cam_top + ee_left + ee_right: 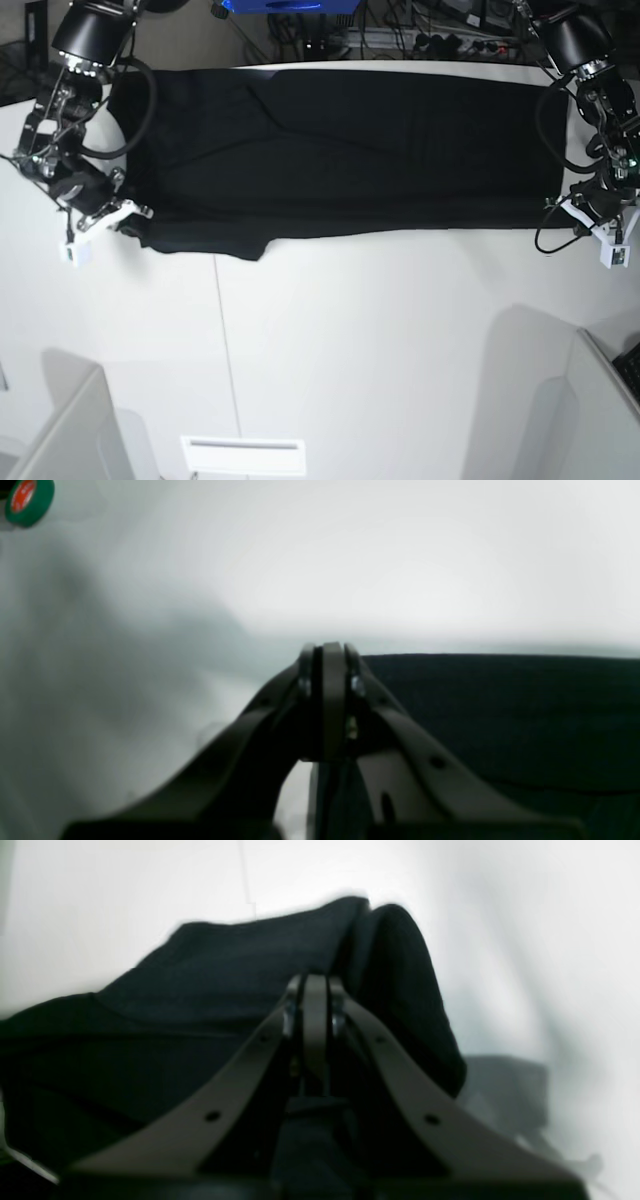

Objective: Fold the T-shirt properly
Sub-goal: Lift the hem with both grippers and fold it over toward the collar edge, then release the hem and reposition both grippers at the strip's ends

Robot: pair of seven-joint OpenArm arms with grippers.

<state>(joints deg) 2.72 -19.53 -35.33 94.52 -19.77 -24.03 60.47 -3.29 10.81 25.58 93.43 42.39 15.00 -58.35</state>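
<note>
L wrist view: left gripper [332, 652] sits bottom centre, its fingers [333, 690] pressed together w/ no gap showing, so closed; a dark strip runs down under the jaws, prob. cloth, but blur is too heavy to say it's pinched. The T-shirt [500, 715] fills the lower right as a flat black sheet w/ a straight top edge, on a white table [400, 555] that takes up the rest of the frame. A green roll of tape [27, 500] w/ a red-orange centre is cut off at the upper left corner. R wrist view: right gripper [315, 985] is centre frame, jaws closed tight; black shirt fabric [225, 970] humps up behind and on both sides of the tips, w/ a rounded fold right of centre, but can't tell if cloth is actually caught btwn the jaws. White table [100, 890] across the top, grey shadow at lower right. Base view: T-shirt [350, 150] lies spread as a wide black band across the upper part of the white table [380, 340], plain side up, lower edge roughly straight w/ a small flap dipping at lower left. Right gripper [125, 212] is at the shirt's lower-left corner at frame left; left gripper [578, 212] is at the shirt's right end at frame right. Cables and gear [440, 35] run along the top edge. A white slotted piece [243, 455] sits at bottom centre.
</note>
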